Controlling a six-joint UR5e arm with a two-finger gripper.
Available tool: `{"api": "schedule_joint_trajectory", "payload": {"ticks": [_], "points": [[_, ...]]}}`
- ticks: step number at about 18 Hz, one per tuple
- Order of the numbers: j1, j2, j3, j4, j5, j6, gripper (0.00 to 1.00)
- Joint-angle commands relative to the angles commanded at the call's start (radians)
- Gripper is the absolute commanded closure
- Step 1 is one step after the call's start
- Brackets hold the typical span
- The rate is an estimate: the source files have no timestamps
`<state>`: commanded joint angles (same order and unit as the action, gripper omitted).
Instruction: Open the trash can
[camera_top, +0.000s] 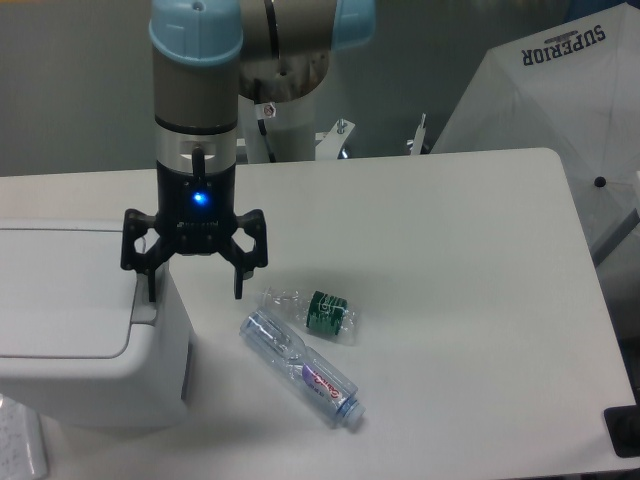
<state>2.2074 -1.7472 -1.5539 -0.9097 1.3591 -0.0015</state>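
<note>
Trash can (85, 325): white bin at the counter's (450, 280) left edge, lid flat and shut.
Claw (194, 282): spread wide, one finger over the bin's right rim, other hanging beside it.
Bottles: clear one (300, 368) and a crushed green-label one (315, 311), right of the bin.

White table (450, 250); trash can (85, 330); two bottles (300, 365)

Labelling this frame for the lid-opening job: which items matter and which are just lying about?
Belongs to the job:
trash can
grey button strip
gripper, open

Just lying about:
clear water bottle
crushed bottle with green label
white umbrella
</note>
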Motion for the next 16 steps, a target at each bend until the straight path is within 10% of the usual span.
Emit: {"api": "schedule_joint_trajectory", "payload": {"ticks": [16], "points": [[0.000,-0.002,0.001,0.008,0.002,-0.005,0.00]]}}
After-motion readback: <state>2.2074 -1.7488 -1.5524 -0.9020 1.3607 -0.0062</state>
